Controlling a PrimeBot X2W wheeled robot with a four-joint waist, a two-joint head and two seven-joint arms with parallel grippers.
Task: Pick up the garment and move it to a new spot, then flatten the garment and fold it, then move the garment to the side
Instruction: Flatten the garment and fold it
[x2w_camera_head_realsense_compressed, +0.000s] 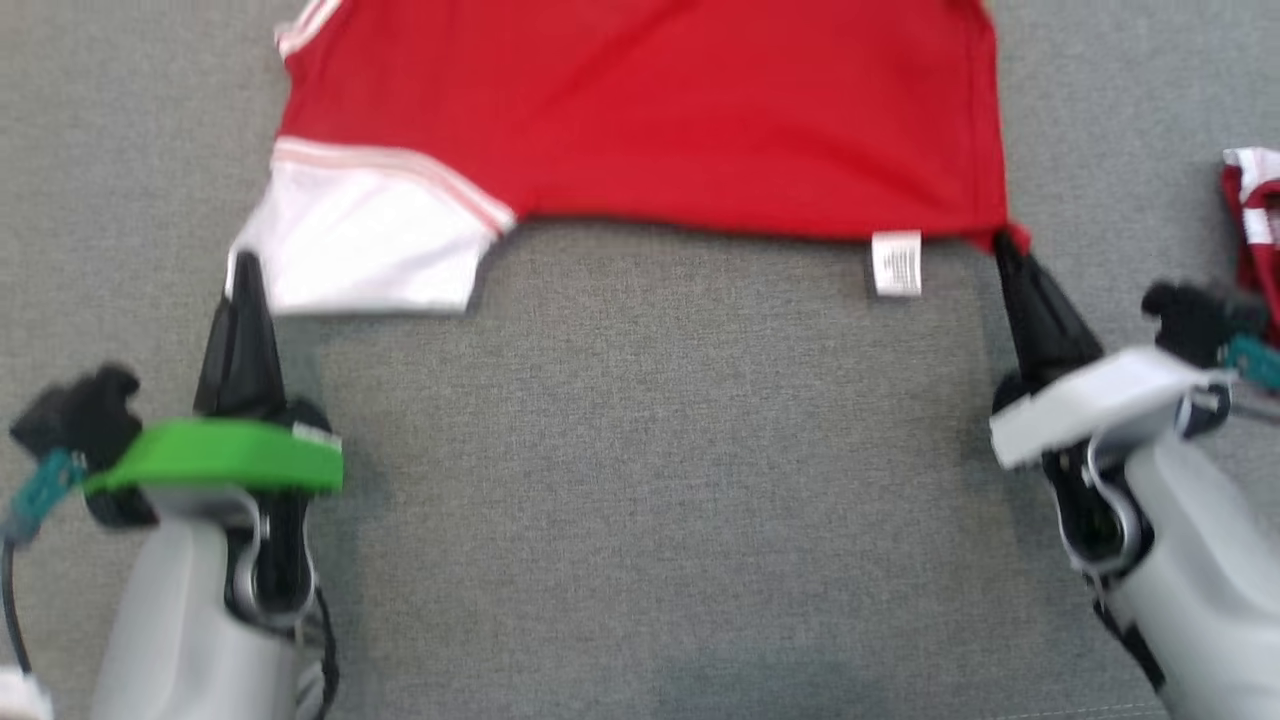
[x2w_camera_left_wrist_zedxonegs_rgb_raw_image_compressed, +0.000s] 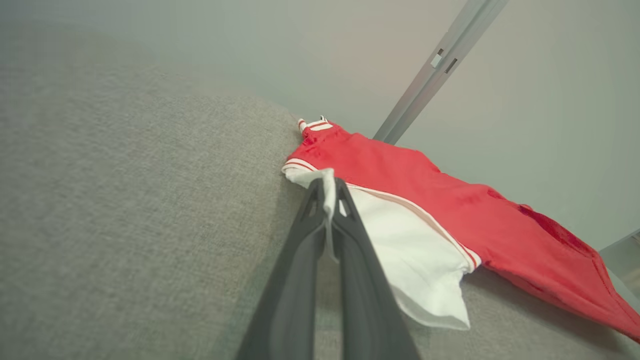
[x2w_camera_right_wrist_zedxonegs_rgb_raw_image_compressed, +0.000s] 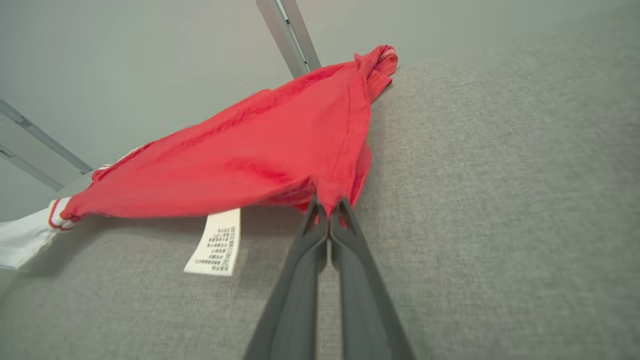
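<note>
While the red garment lies spread over the far part of the grey-covered bench, its near edge is held at both ends. The left pincer is clenched on the rim of the white sleeve, with a fold of white cloth pinched between its fingers. The right pincer is closed on the red hem corner, near the white care label; a second red-and-white item lies apart, by the right arm.

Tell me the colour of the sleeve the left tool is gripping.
The sleeve is white, red-striped at the seam; clearest in the left wrist view.
</note>
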